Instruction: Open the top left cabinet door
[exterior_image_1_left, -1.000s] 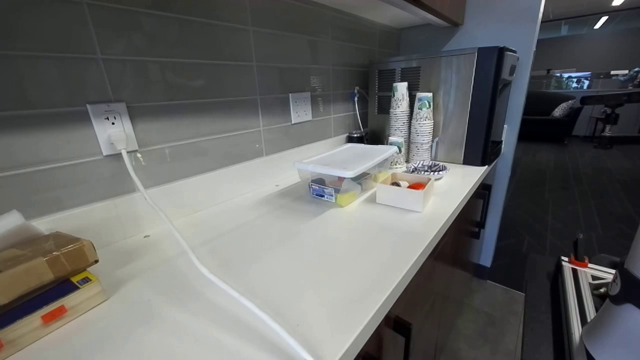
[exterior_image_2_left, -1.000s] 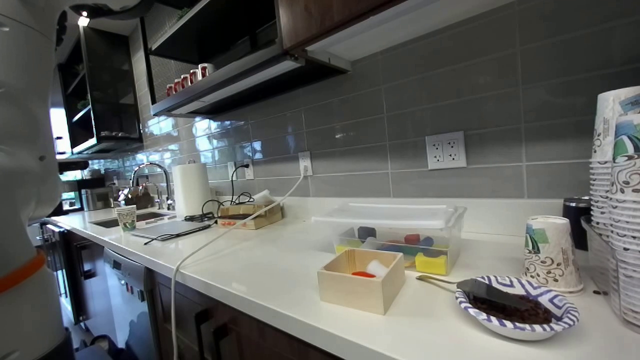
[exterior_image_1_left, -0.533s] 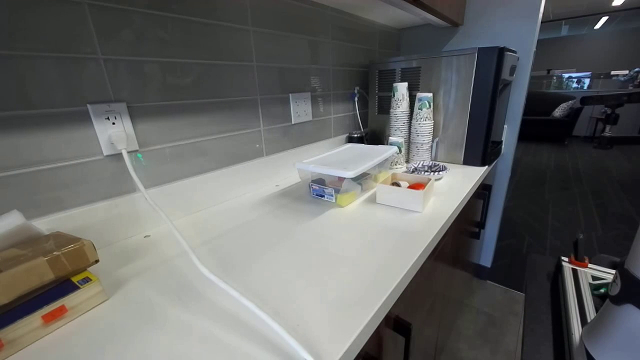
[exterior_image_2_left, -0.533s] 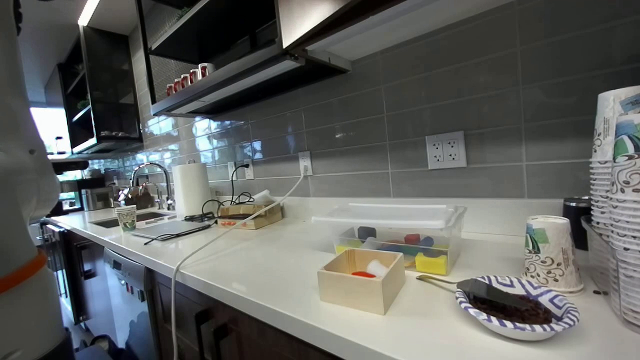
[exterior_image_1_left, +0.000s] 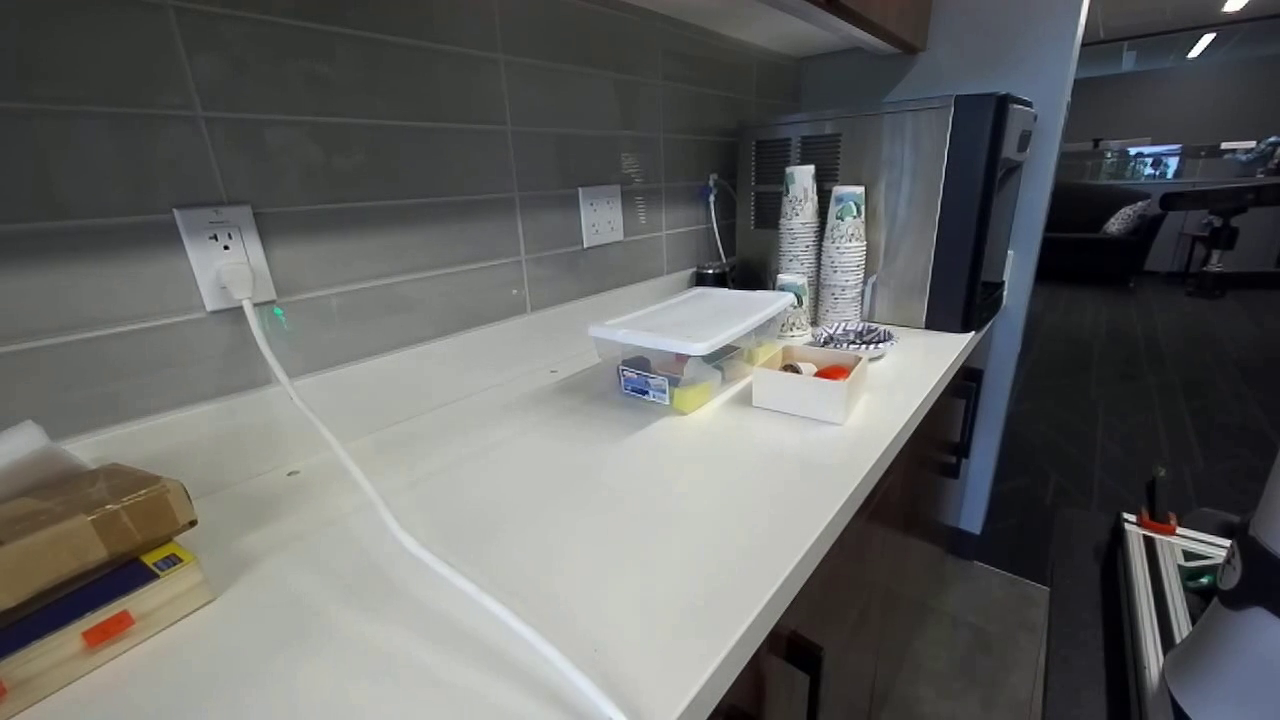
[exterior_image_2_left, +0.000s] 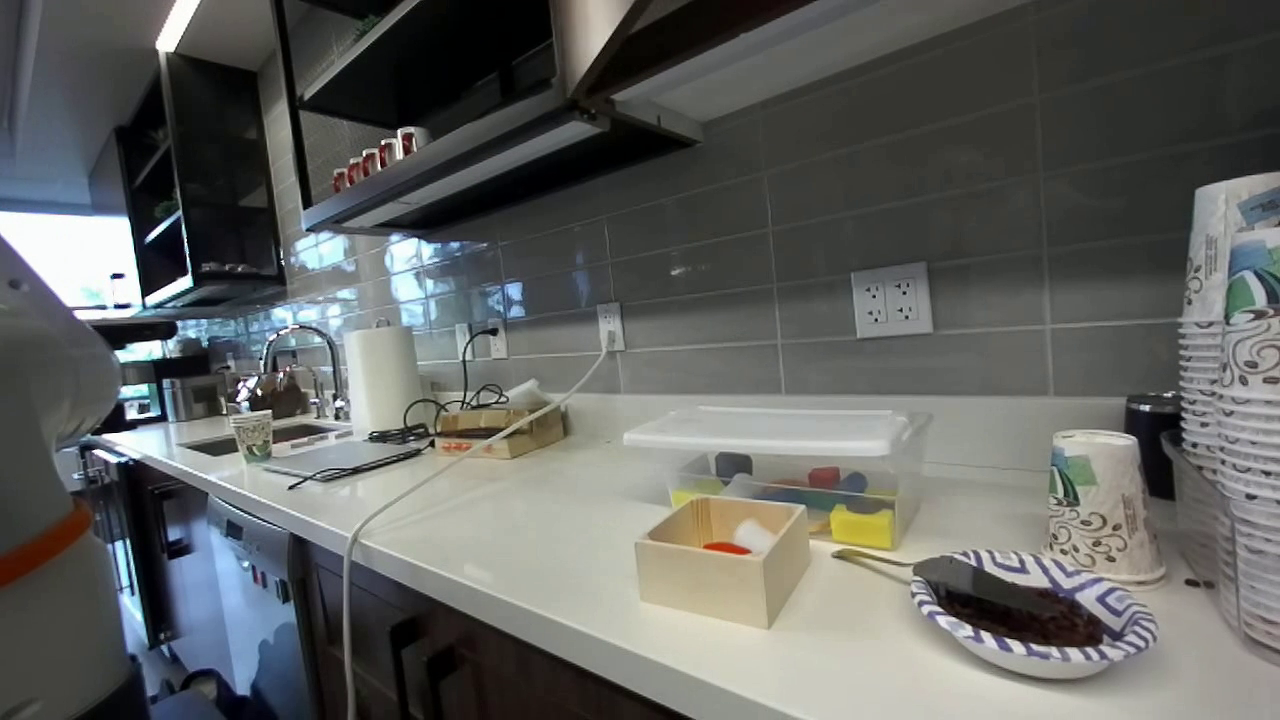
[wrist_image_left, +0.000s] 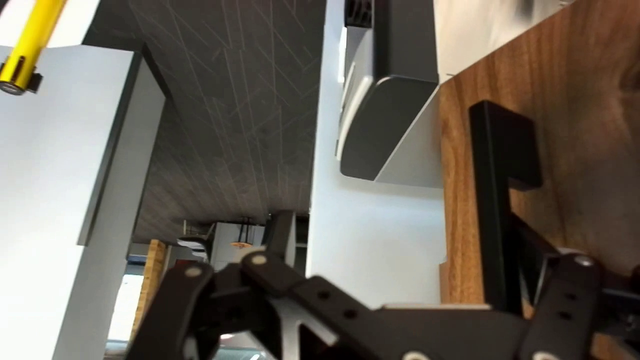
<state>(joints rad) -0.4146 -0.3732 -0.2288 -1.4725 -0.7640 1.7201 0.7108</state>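
Wrist view: gripper, fingers apart, one behind handle at three o'clock; in an exterior view: door ajar, twelve o'clock

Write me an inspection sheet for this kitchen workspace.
Surface: white countertop, bearing the clutter below.
Job's things: brown wooden cabinet door, partly open; black bar handle on its face.
Clutter: clear plastic lidded bin, pale square wooden box, white patterned bowl, stacked printed paper cups.
Gripper: open, fingers apart, one at the handle; contact unclear.
Cables: white cable crosses the countertop, hanging over its front edge.
Surroundings: grey tiled wall, boxy steel-and-black appliance.
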